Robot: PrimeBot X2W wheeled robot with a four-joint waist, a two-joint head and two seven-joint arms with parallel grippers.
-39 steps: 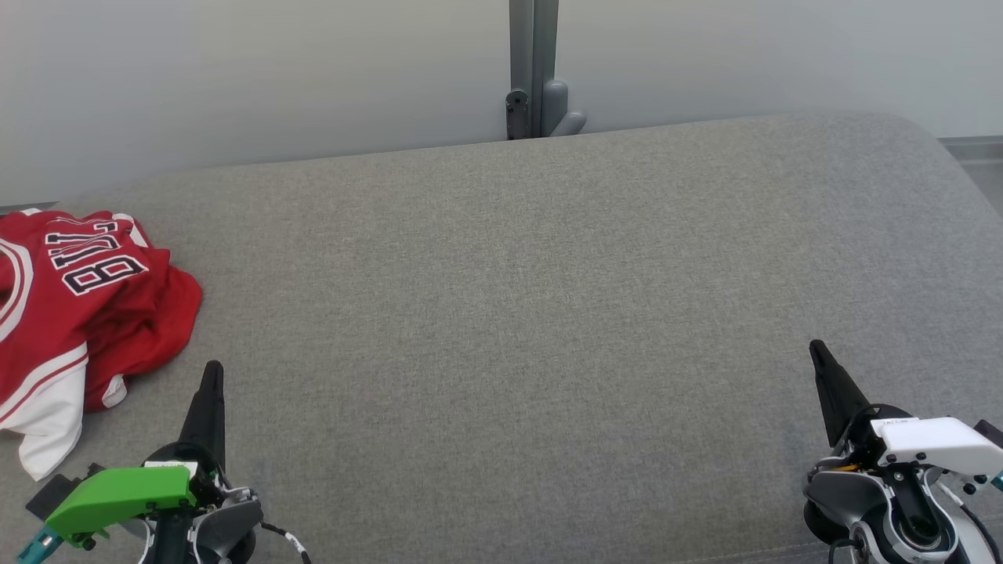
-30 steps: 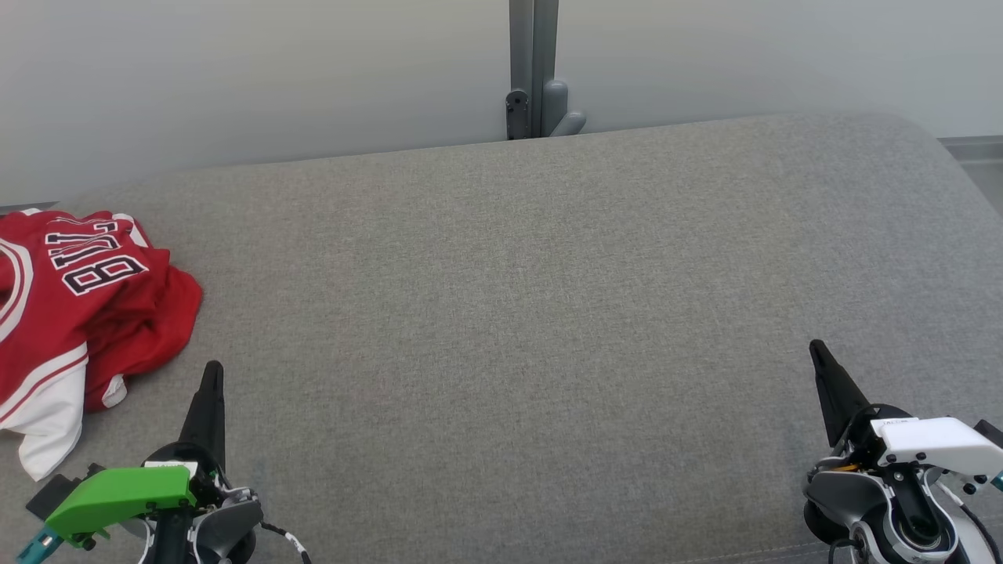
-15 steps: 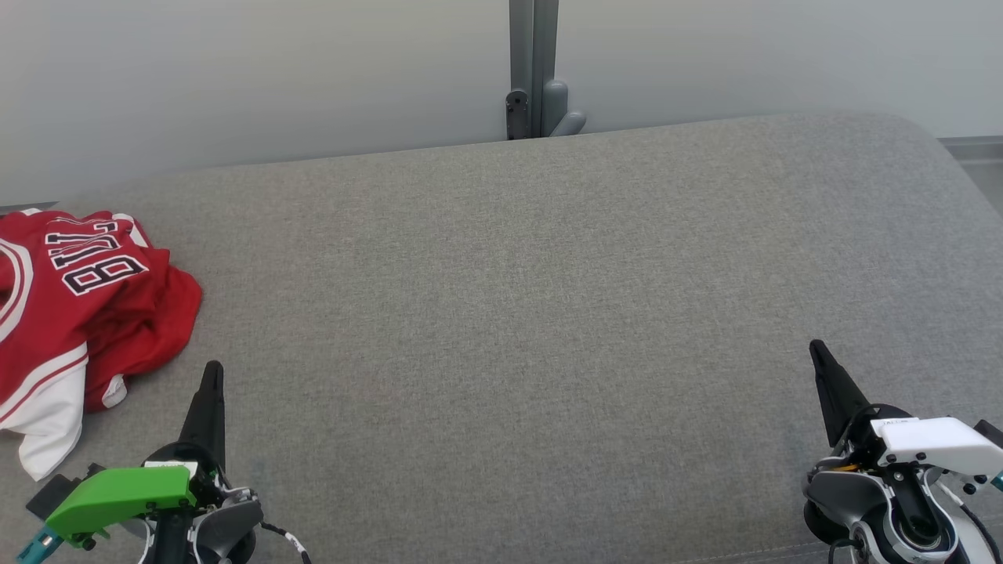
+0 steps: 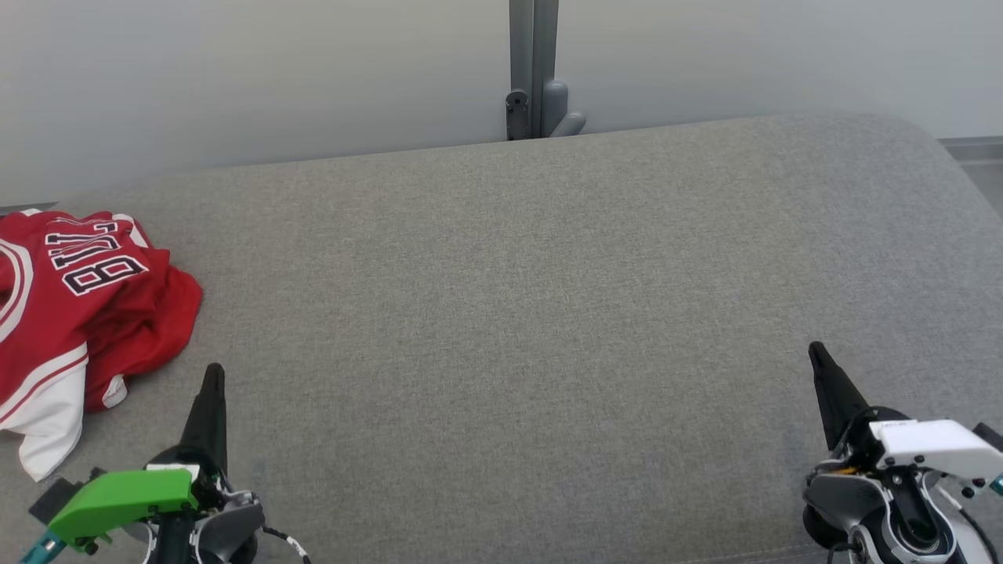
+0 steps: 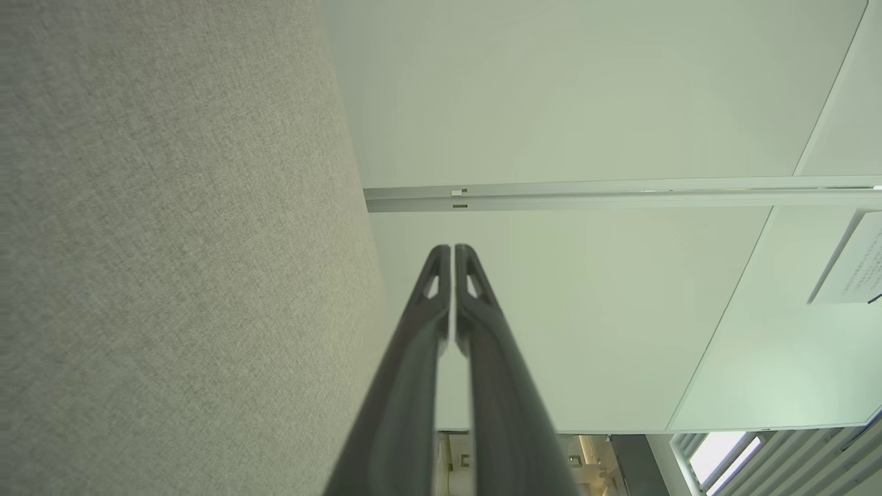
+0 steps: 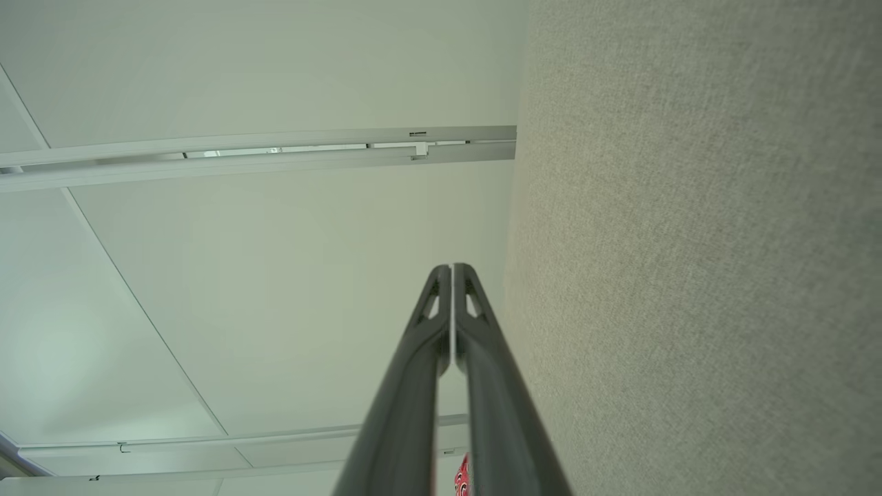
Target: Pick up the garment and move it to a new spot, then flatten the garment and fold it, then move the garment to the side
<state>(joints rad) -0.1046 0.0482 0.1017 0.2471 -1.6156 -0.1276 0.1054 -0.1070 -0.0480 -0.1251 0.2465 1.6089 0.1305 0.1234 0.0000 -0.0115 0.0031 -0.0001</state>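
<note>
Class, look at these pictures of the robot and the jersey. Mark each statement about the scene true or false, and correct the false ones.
1. The red jersey lies crumpled at the left of the grey fabric surface. True.
2. The left gripper and the right gripper both have their fingers pressed together and hold nothing. True.
3. The left gripper touches the jersey. False: bare fabric surface shows between them.
4. The jersey lies folded flat in the middle of the surface. False: it is unfolded and bunched up at the left side.
5. A grey post stands behind the far edge of the surface. True.
</note>
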